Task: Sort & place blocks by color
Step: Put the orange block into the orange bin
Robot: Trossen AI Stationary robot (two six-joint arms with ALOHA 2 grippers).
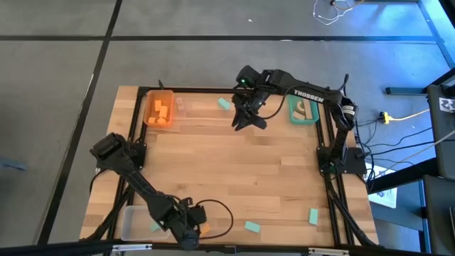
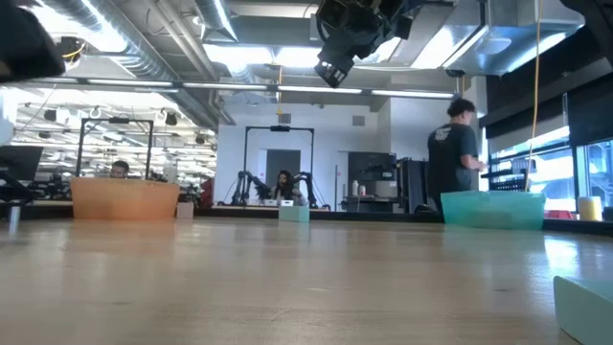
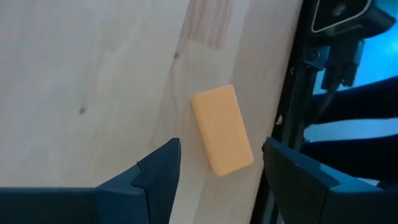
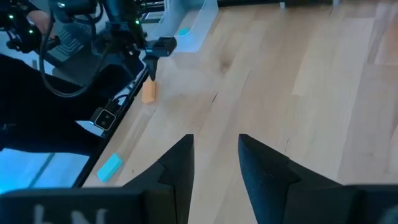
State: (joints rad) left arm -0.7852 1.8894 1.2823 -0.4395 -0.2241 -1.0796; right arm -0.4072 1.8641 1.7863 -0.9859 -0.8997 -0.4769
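The left tool (image 3: 217,171) hangs low over the tabletop's (image 1: 242,171) near edge, fingers apart on either side of an orange block (image 3: 222,129) (lying flat, untouched), placed for a straight pinch. The right tool (image 1: 247,119), fingers also apart and empty, hovers high at the far side between the orange bin (image 1: 159,109) and teal bin (image 1: 303,110). Teal blocks (image 1: 252,227) lie scattered.

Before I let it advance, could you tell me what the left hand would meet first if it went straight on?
Most likely the orange block: it lies on the table ahead of the open left hand, between the fingers' line.
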